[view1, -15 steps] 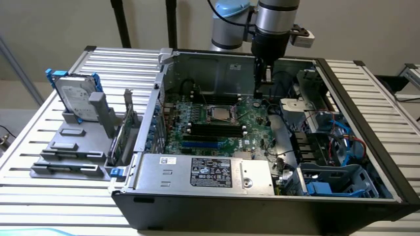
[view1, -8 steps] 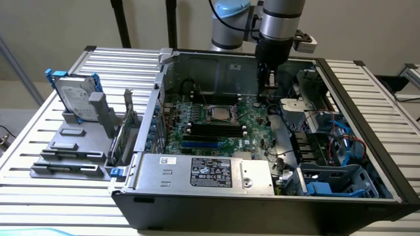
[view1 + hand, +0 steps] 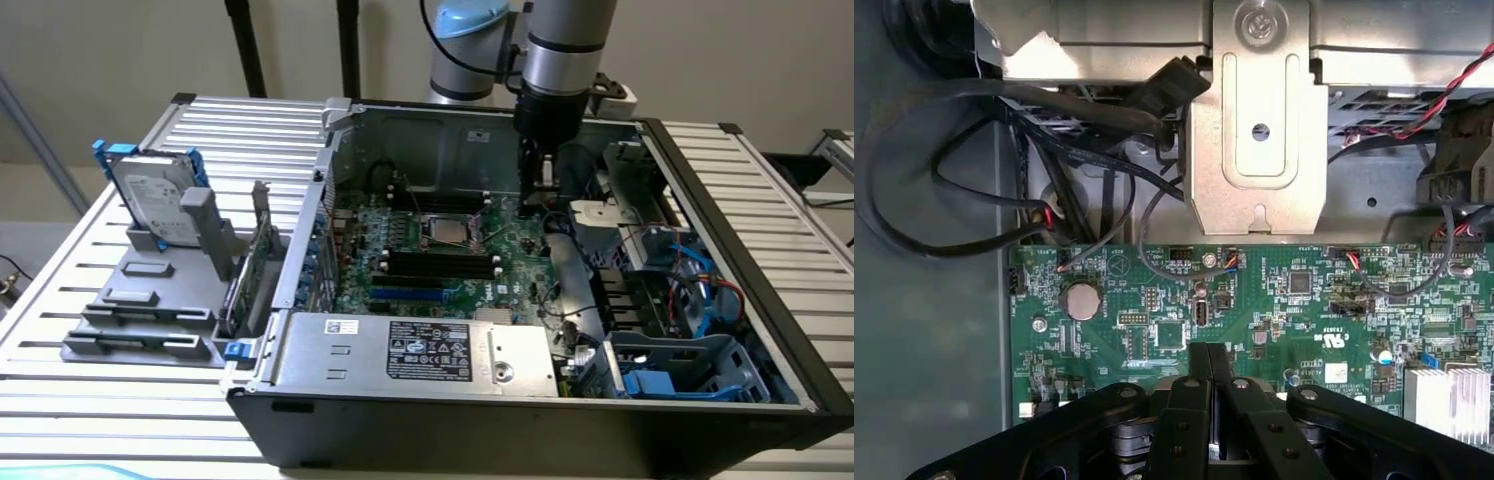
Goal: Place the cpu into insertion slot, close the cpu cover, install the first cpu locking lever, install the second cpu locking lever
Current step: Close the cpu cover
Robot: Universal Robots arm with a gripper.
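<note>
Open black computer case lying on a slatted metal counter. Hanging into it at the far side, a silver-grey robot arm with a black gripper, poised just above the green circuit board near its far edge. Black fingers pressed narrow together, nothing visible between them. Square black, silver-rimmed insertion slot sitting mid-board, near the gripper, to the exterior view's left of it and apart from the fingers. Middle of it pale, too small to make out as chip or plate. Nearer on the board, long black memory slots, then a grey power supply box. Off on the exterior view's left, a silver hard drive upright in a grey holder.
</note>
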